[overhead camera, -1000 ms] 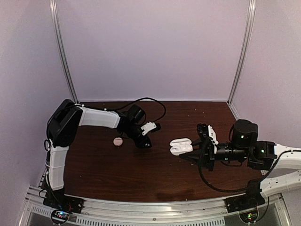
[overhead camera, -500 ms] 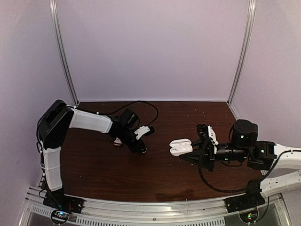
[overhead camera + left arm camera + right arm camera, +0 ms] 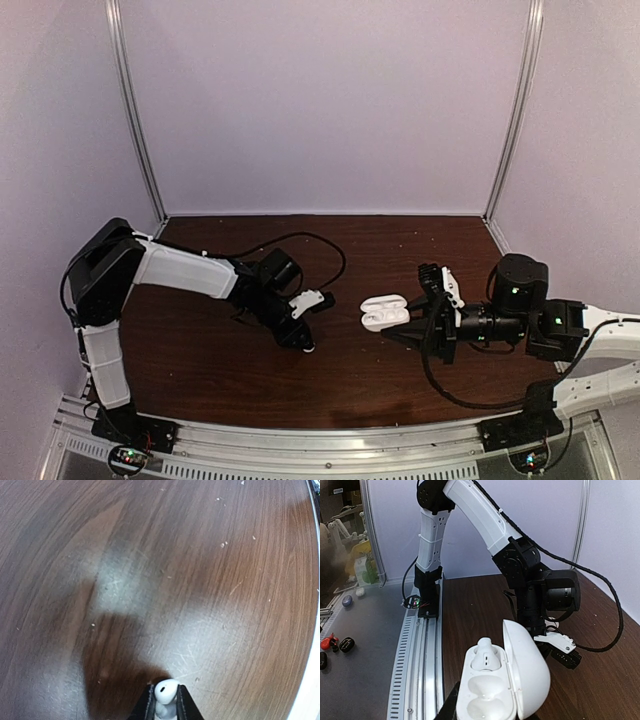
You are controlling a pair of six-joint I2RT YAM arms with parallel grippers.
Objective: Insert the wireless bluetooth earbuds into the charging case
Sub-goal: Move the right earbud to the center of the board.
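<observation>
Dark wood tabletop (image 3: 350, 375) fills the lower half of the top view; scuffed & dusty in the L wrist view. L arm (image 3: 185, 272) runs from lower left toward frame centre. R arm (image 3: 520, 310) comes in low from the right edge. R gripper (image 3: 410, 316) is clenched on the white oval charging case (image 3: 500, 687), just right of centre in the top view, w/ lid open & swung to the right in the R wrist view. Seated earbud (image 3: 484, 655) sits in the case's upper socket. L gripper (image 3: 165, 707), bottom centre of the L wrist view, pinches the held earbud (image 3: 166, 691) btwn its black tips, rounded head poking out, close over the wood; can't tell if it touches. In the top view it's a tiny white speck left of the case, well apart from it
</observation>
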